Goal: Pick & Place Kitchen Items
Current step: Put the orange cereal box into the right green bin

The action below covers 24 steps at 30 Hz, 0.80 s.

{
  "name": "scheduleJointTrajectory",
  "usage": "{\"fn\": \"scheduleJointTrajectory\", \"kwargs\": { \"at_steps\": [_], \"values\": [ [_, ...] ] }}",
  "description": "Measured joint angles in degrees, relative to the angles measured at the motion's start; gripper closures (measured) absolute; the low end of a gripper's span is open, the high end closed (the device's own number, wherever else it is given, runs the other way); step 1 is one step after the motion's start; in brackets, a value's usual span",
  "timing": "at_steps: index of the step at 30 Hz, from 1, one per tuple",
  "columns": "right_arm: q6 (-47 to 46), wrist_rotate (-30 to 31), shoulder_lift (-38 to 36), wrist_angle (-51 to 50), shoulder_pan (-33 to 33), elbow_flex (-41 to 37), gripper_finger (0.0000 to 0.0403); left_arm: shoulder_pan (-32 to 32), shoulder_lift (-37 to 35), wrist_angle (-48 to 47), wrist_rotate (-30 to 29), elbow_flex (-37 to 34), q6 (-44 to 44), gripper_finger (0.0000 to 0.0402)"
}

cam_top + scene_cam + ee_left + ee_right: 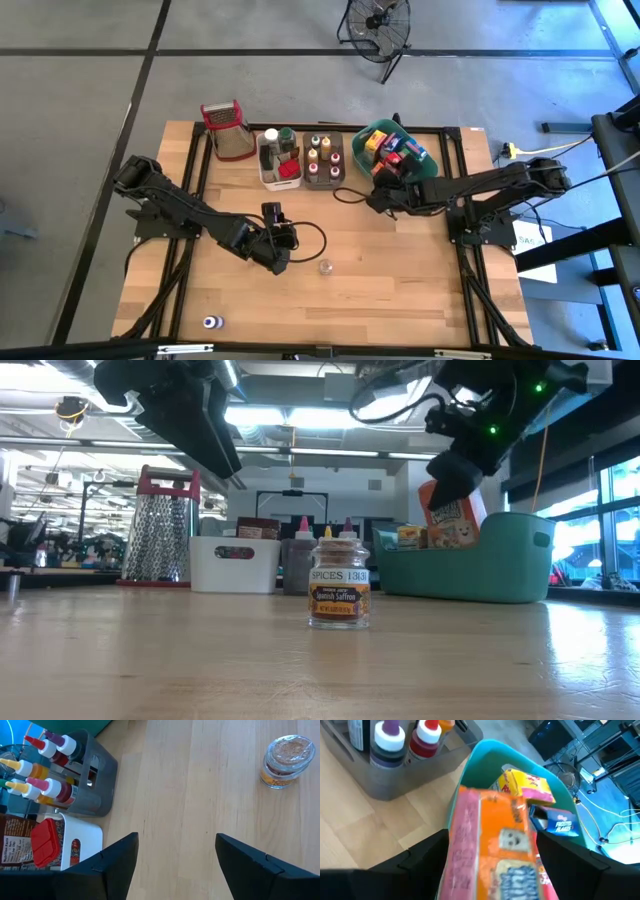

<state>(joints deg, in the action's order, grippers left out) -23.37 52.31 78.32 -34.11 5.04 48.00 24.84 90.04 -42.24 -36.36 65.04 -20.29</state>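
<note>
A small spice jar [326, 266] [339, 585] [287, 760] stands upright on the wooden table, right of my left gripper [280, 255] [175, 840], which hangs open above the boards with nothing between its fingers. My right gripper [383, 190] [492, 840] [455, 468] is open over the left end of the teal bin [485, 745] [500, 560]. An orange box [505, 845] [452, 515] stands tilted in that end of the bin, between the two fingers and just below them. Yellow and blue boxes [547, 807] lie farther in.
A white bin [280, 165] with bottles and a red-lidded jar and a grey bin [324, 160] of squeeze bottles stand at the far side, the steel grater [228, 128] left of them. A small blue-capped bottle [211, 322] sits near the front left corner.
</note>
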Motion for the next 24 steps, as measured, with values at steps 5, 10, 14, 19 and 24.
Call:
{"fn": "scheduleJointTrajectory", "kwargs": {
  "at_steps": [5, 10, 14, 19, 24],
  "values": [
    [-0.2, 0.0, 0.0, -2.6, 0.0, 3.1, 0.0098, 0.0, 0.0, 0.0, 0.0, 0.0, 0.0, 0.0139],
    [-0.3, 0.0, 0.0, -5.0, 0.3, 6.7, 0.0098, 0.0, 0.0, 0.0, 0.0, 0.0, 0.0, 0.0142],
    [-0.5, -0.1, -0.1, -6.8, 1.4, 9.9, 0.0098, 0.0, 0.0, 0.0, 0.0, 0.0, -0.1, 0.0141],
    [-7.6, -3.4, -1.4, -13.2, 2.3, 14.6, 0.0098, 0.0, 0.0, 0.0, 0.0, 0.0, -0.1, 0.0140],
    [-16.9, -7.4, -4.0, -22.5, 2.1, 17.8, 0.0098, 0.0, 0.0, 0.0, 0.0, 0.0, -0.2, 0.0141]
  ]
}}
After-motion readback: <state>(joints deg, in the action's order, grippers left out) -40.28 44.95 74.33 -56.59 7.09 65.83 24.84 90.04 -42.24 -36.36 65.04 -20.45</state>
